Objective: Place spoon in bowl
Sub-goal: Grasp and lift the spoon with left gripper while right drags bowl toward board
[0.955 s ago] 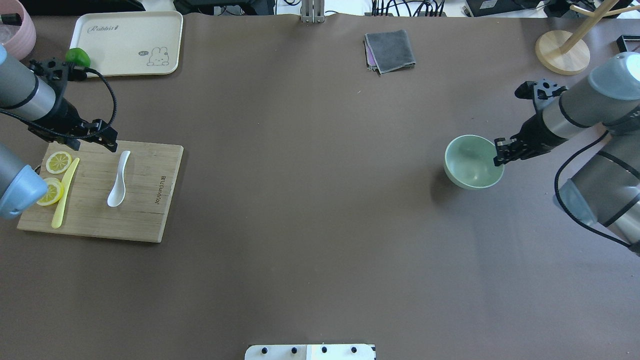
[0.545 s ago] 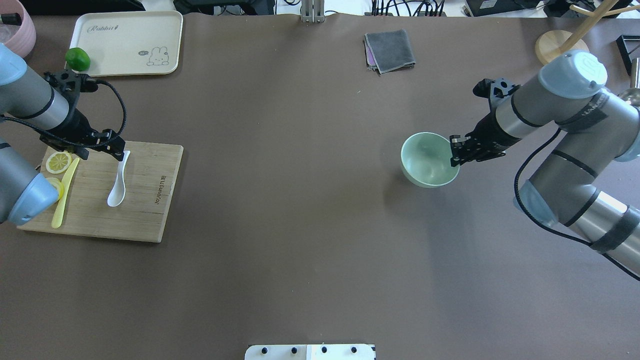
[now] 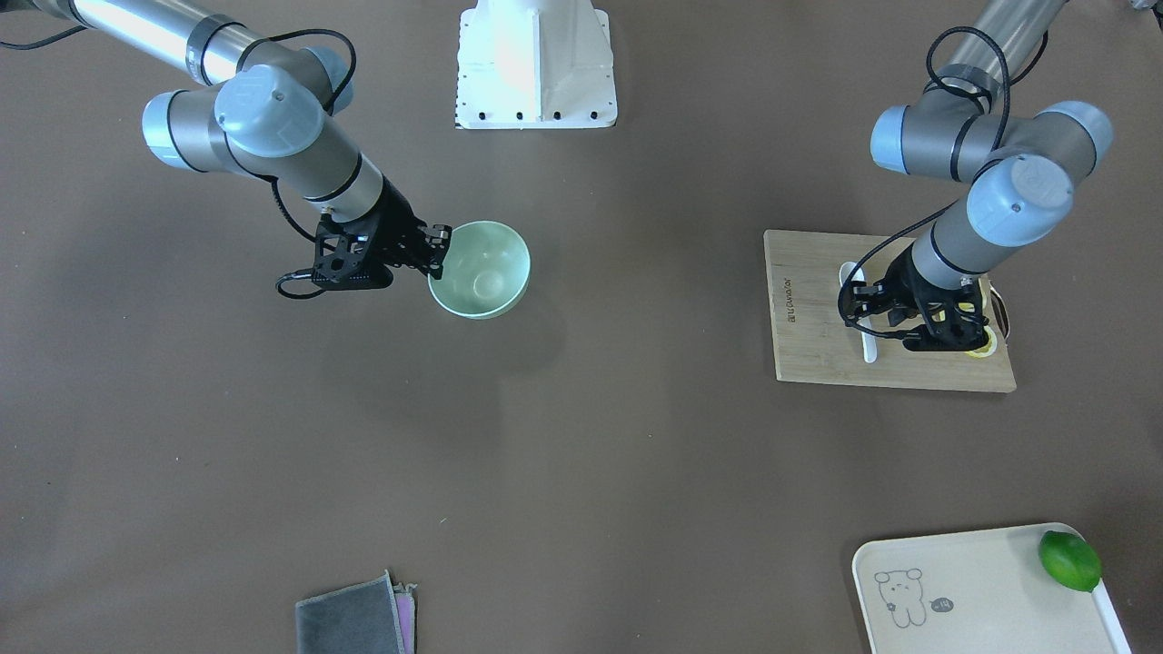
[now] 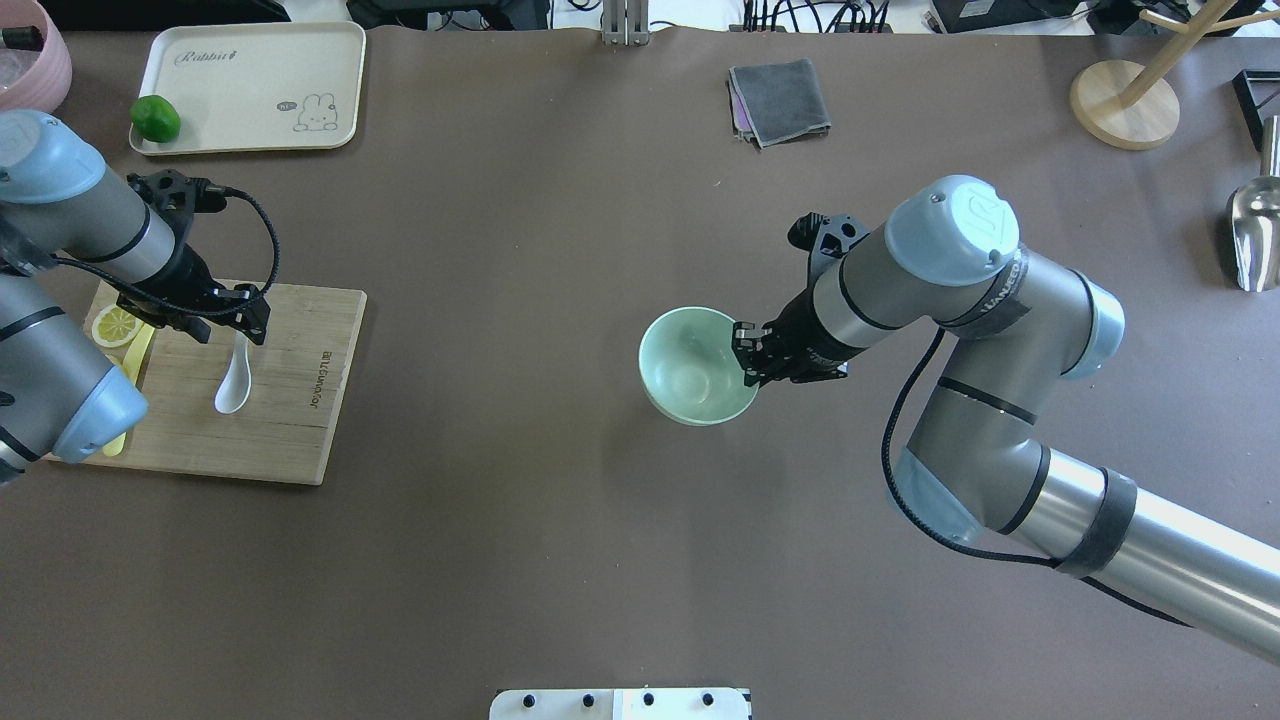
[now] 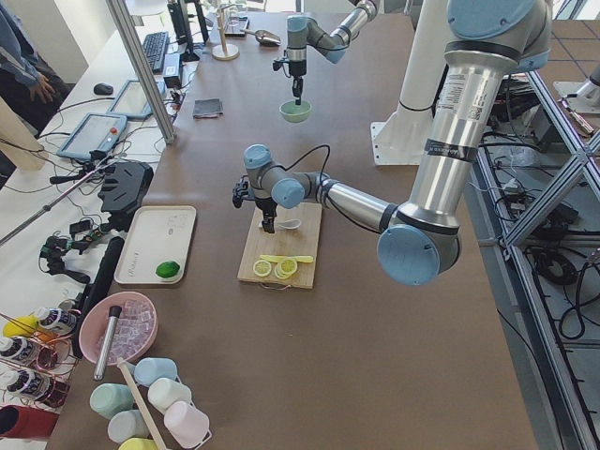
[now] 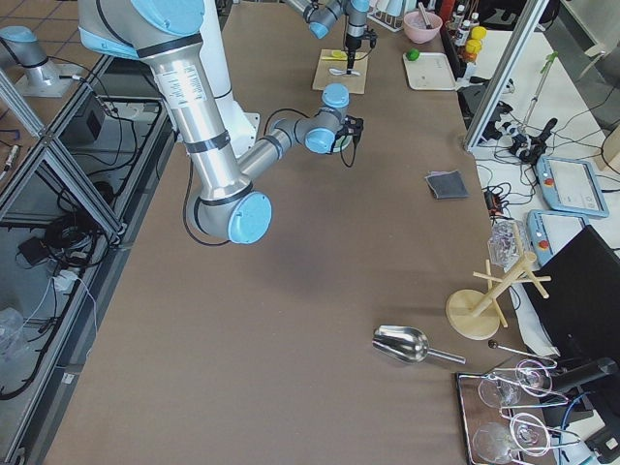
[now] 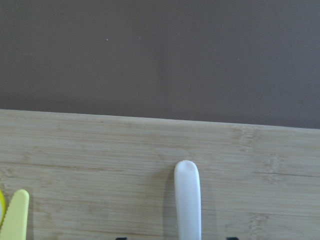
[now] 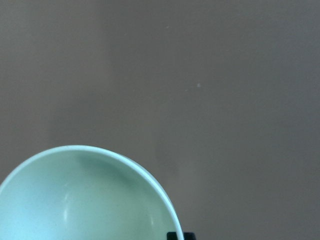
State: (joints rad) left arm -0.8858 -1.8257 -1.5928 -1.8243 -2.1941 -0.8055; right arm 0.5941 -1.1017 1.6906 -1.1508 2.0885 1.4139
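My left gripper [image 4: 252,325] hangs with its jaws apart, holding nothing, one fingertip on either side of the spoon [image 4: 234,385] handle. A second ago it was beyond the handle's tip, at the far edge of the cutting board [image 4: 290,410]. The spoon has not shifted. It lies flat on the board, glossy white, its rounded handle end just ahead of my fingertips and its oval scoop behind them, towards my base.

My right gripper [image 4: 748,358] is clamped on the rim of the bowl [image 4: 690,370], which sits on the side of the fingers facing my left arm. Since a second ago it has brought the bowl well over towards mid-table. The bowl is pale mint green, smooth and upright.
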